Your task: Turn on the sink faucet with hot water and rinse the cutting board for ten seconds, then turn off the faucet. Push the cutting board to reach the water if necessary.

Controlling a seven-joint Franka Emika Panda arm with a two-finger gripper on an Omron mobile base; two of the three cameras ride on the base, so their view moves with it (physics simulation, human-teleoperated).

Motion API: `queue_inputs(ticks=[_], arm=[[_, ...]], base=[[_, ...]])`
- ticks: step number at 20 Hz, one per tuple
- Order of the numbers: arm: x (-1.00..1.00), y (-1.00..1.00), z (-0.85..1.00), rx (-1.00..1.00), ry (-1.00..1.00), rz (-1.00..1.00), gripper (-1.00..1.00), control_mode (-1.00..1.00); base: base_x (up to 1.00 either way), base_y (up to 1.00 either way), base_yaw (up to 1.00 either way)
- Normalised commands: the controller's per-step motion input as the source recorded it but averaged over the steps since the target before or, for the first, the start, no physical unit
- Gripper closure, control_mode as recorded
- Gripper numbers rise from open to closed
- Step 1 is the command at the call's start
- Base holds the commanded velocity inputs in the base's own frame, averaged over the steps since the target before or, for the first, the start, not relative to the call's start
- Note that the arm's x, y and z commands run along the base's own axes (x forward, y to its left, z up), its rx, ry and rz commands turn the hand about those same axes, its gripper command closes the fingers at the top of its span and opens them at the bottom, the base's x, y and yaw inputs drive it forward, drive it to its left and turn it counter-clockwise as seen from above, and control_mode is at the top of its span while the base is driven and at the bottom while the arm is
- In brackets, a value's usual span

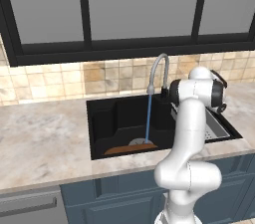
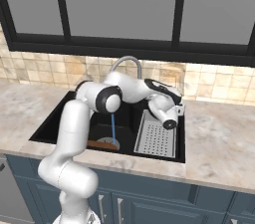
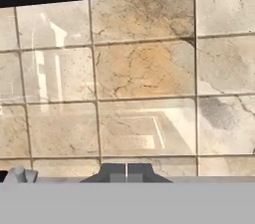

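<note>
1 sink faucet (image 1: 158, 70), 1 cutting board (image 1: 130, 148), 1 sink (image 1: 107, 118) and 1 stream of water (image 1: 148, 117) make up the count, with 1 grey strainer tray (image 2: 155, 139) lying in the right part of the basin. Water falls straight from the gooseneck spout and lands at the right end of the orange-brown board, which lies flat on the black basin floor against the front wall, beside a grey round drain disc (image 1: 137, 142). In the right base view the white arm reaches over the sink and its hand (image 2: 175, 102) sits high at the back right, near the faucet's base and close to the wall; in the hand view the 2 dark fingertips (image 3: 113, 172) stand pressed together with nothing between them, facing the beige tiles (image 3: 144, 68). Pale marbled stone forms the counter (image 1: 45, 138) around the sink, with blue-grey cabinet fronts (image 2: 149, 203) below it, a tiled backsplash behind, and a dark-framed window (image 1: 89, 9) of 3 panes above
</note>
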Motion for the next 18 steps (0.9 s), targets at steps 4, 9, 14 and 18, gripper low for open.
queue_inputs(ticks=[4, 9, 14, 18], arm=[[-0.18, -0.48, 0.0, 0.0, 0.0, 0.0, 1.0, -1.0], [-0.19, -0.39, 0.0, 0.0, 0.0, 0.0, 1.0, -1.0], [-0.09, -0.04, 0.0, 0.0, 0.05, 0.0, 1.0, -1.0], [0.0, 0.0, 0.0, 0.0, 0.12, 0.05, 1.0, -1.0]], base=[[0.0, 0.0, 0.0], [0.0, 0.0, 0.0], [0.0, 0.0, 0.0], [0.0, 0.0, 0.0]])
